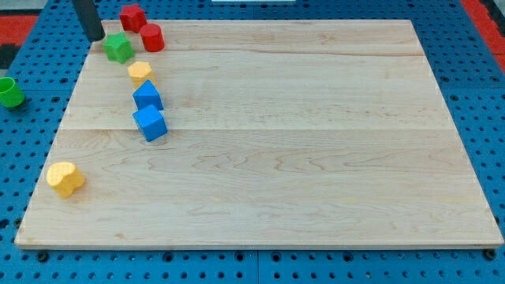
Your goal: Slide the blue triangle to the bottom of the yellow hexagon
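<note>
The yellow hexagon (140, 72) lies near the board's upper left. A blue block (147, 96), which looks like the triangle, sits just below it, touching or nearly touching. A blue cube (150, 124) sits directly under that one. My tip (96, 37) is at the board's top left corner, just left of a green block (118, 47) and well above and left of the blue blocks.
Two red blocks (132, 16) (151, 37) lie at the top left, above and right of the green block. A yellow heart-like block (65, 178) lies near the left edge, lower down. A green cylinder (8, 91) stands off the wooden board (316, 158), at the view's left.
</note>
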